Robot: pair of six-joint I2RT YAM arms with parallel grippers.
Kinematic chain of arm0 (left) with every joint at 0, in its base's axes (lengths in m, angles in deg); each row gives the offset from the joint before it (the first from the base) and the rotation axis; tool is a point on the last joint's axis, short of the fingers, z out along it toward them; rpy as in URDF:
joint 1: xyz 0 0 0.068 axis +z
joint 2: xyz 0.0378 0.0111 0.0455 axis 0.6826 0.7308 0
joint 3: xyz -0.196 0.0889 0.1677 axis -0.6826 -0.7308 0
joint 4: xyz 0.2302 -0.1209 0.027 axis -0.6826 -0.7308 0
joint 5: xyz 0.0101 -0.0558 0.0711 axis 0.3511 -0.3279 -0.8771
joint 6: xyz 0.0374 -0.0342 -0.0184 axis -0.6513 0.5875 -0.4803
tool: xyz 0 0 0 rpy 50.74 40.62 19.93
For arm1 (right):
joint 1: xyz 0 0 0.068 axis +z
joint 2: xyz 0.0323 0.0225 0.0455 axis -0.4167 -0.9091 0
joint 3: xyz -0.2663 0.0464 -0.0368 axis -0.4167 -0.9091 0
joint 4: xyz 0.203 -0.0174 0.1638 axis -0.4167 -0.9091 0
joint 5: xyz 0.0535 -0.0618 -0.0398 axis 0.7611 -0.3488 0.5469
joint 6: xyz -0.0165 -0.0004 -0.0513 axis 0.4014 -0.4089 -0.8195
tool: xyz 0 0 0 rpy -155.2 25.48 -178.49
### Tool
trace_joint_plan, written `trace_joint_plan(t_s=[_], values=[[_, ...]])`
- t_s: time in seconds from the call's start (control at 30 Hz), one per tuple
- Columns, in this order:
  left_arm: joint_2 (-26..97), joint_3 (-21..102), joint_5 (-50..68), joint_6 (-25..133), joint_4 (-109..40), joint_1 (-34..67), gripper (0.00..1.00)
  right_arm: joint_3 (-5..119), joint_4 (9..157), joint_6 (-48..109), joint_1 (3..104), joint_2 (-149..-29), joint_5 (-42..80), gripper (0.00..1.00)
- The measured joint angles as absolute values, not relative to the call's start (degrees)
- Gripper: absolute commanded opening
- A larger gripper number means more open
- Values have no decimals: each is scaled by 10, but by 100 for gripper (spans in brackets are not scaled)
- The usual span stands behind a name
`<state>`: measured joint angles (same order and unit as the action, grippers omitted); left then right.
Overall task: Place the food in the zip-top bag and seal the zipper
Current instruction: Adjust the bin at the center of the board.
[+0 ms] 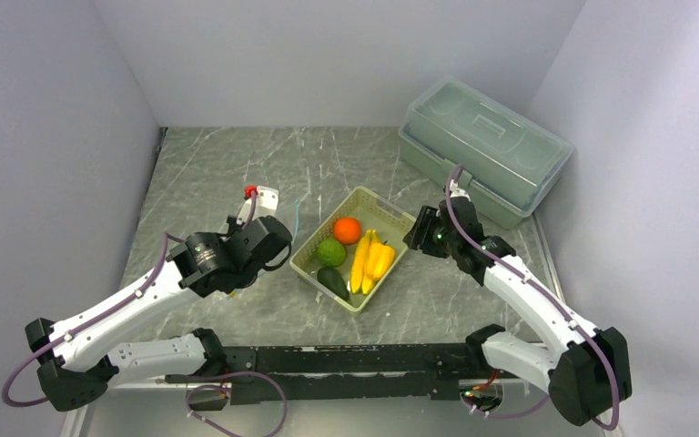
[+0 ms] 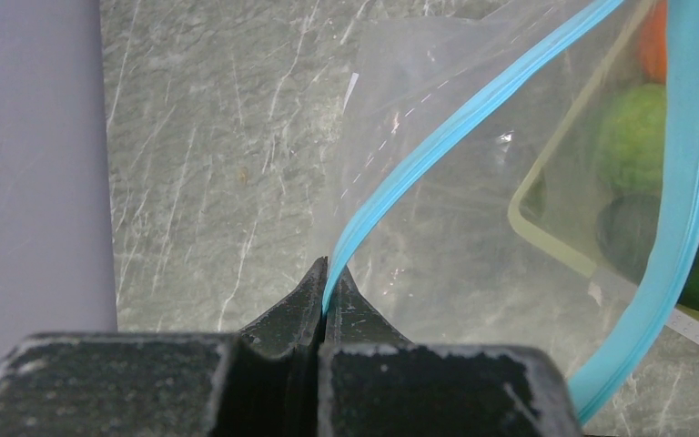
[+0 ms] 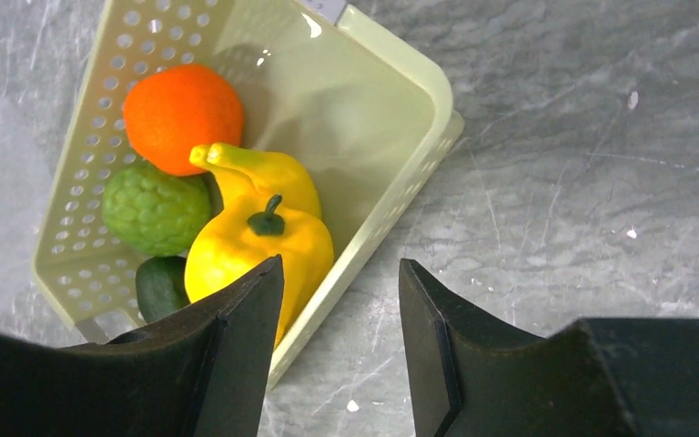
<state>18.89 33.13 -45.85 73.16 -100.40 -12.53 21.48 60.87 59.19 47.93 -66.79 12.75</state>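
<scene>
Black left tool (image 2: pixel 325 273) pinched tight on light blue zipper (image 2: pixel 437 146) of clear zip-top bag (image 2: pixel 437 246); bag mouth gaping, beside pale green basket (image 3: pixel 391 118). Right tool (image 3: pixel 341 282) half open, empty, over basket rim. Orange ball (image 3: pixel 182 116), bumpy green fruit (image 3: pixel 153 209), yellow pepper (image 3: pixel 255 250), bananas (image 3: pixel 268 173), avocado (image 3: pixel 159 287) all in basket. Grey marbled worktop (image 3: pixel 582 182).

Food: all five pieces in pale green perforated basket (image 3: pixel 373 109), none in bag.
- orange ball (image 3: pixel 182 114) at one end
- bumpy green fruit (image 3: pixel 153 209) beside it
- dark green avocado (image 3: pixel 159 287) at other end
- yellow bananas (image 3: pixel 268 173) alongside, touching yellow-orange pepper (image 3: pixel 255 250) with green stem

Zip-top bag (image 2: pixel 437 228): clear film, wrinkled, mouth open, left of basket, film overlapping basket in left wrist view.

Zipper (image 2: pixel 437 146): light blue, unsealed, two strips spread apart; one strip pinched in left gripper (image 2: pixel 326 273).
</scene>
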Motion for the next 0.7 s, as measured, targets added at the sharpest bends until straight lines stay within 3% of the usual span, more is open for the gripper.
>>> trace_joint_plan(t_s=[0.53,0.7], values=[[189,331,-454,729,-1000,-125,3,206,637,658,512,-758,57,52],[189,331,-454,726,-1000,-125,2,206,648,670,530,-780,45,47]])
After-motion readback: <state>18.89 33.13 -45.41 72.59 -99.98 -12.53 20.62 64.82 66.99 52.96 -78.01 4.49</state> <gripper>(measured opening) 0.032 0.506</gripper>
